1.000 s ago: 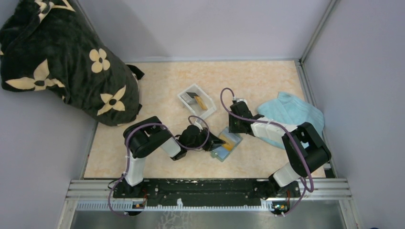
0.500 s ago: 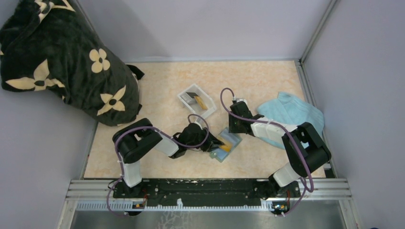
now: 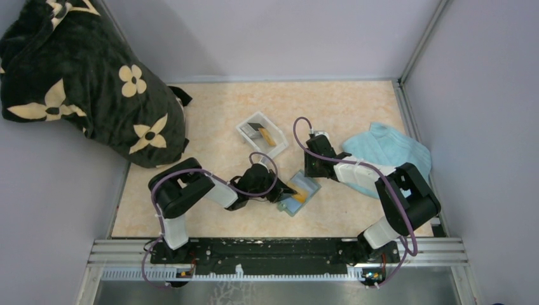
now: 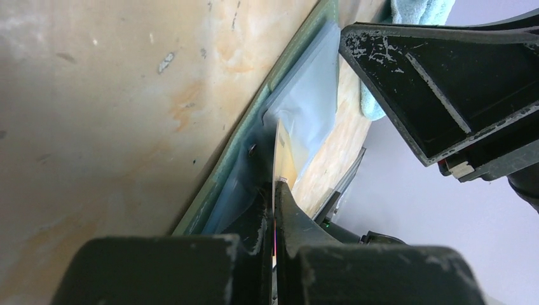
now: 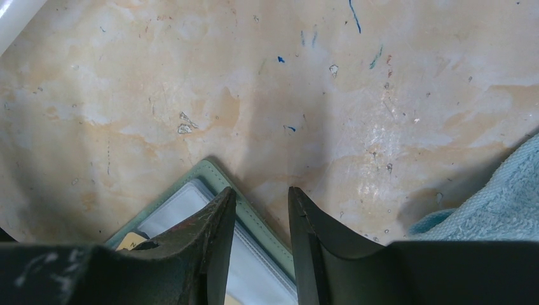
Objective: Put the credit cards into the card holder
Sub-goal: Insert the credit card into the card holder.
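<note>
The card holder (image 3: 300, 192) lies open on the table, grey-green rim around a pale blue inside (image 4: 309, 95). My left gripper (image 3: 287, 190) is at its near-left side, shut on an orange-yellow credit card (image 4: 278, 152) that stands edge-on over the slots. In the left wrist view the jaws (image 4: 274, 185) press flat against the card. My right gripper (image 3: 311, 170) is over the holder's far corner, open. One of its fingers (image 5: 203, 229) lies on the pale blue inside. The green rim (image 5: 254, 213) runs between the two fingers. More credit cards (image 3: 269, 136) lie in the tray.
A white plastic tray (image 3: 249, 126) stands behind the holder with an orange and a dark card in it. A light blue towel (image 3: 388, 152) lies at the right, close to the right arm. A dark flowered blanket (image 3: 82, 76) fills the back left corner.
The left arm's elbow has swung to the left. The left jaws have shut on the orange card. The right arm has held still.
</note>
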`<control>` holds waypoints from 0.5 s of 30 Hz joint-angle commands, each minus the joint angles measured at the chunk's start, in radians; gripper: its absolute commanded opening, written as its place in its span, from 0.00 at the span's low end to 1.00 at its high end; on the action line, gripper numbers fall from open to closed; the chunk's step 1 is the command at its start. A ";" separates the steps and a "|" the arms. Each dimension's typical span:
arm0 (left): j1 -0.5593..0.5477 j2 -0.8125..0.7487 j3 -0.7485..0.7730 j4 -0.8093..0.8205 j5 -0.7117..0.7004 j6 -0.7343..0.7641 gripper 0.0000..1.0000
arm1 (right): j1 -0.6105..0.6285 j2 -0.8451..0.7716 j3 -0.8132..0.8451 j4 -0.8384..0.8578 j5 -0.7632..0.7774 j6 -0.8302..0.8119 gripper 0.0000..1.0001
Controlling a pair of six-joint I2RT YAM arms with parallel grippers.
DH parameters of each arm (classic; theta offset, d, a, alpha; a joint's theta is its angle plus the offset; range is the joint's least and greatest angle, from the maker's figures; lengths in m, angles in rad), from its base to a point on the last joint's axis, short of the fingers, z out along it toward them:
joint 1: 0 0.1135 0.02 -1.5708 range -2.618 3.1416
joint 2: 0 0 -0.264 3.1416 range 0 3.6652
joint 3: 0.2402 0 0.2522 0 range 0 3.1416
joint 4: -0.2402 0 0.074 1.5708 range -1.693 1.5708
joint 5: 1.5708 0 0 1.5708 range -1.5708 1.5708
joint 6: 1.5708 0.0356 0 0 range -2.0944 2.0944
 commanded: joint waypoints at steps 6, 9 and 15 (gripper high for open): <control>-0.005 0.107 -0.009 -0.025 0.013 -0.022 0.00 | 0.002 0.076 -0.052 -0.077 -0.082 0.011 0.37; -0.004 0.136 -0.041 0.071 0.039 -0.061 0.00 | 0.002 0.085 -0.051 -0.073 -0.083 0.012 0.37; -0.005 0.164 -0.064 0.142 0.069 -0.120 0.00 | 0.002 0.099 -0.041 -0.076 -0.083 0.011 0.37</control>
